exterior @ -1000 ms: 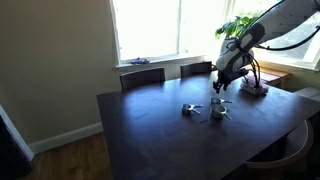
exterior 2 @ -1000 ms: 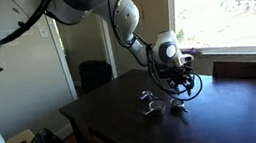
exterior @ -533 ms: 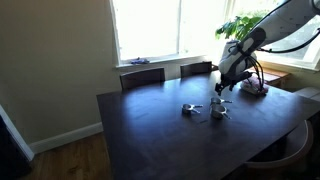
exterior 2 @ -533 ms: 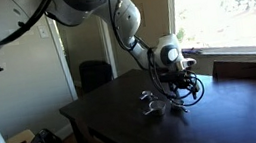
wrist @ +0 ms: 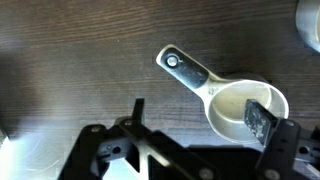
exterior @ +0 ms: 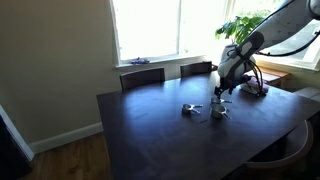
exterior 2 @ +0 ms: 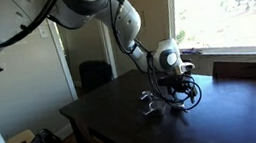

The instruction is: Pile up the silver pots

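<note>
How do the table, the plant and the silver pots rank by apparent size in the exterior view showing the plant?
Largest: table.
Then: plant, though it stands farther back.
Smallest: silver pots, tiny beside both.

In the wrist view a finger (wrist: 262, 118) covers the rim of the silver pot (wrist: 228, 100) at 4 o'clock; the edge cuts a pale rounded object (wrist: 311, 22) at 2 o'clock.

Dark wooden table (exterior: 150, 135). Two dark chairs (exterior: 142, 76) pushed up to its far edge, below a bright window (exterior: 150, 25). Leafy plant (exterior: 238, 25) beyond the far right corner. Wood floor (exterior: 70, 158) off the left edge, with white baseboard (exterior: 65, 137) along the wall.
</note>
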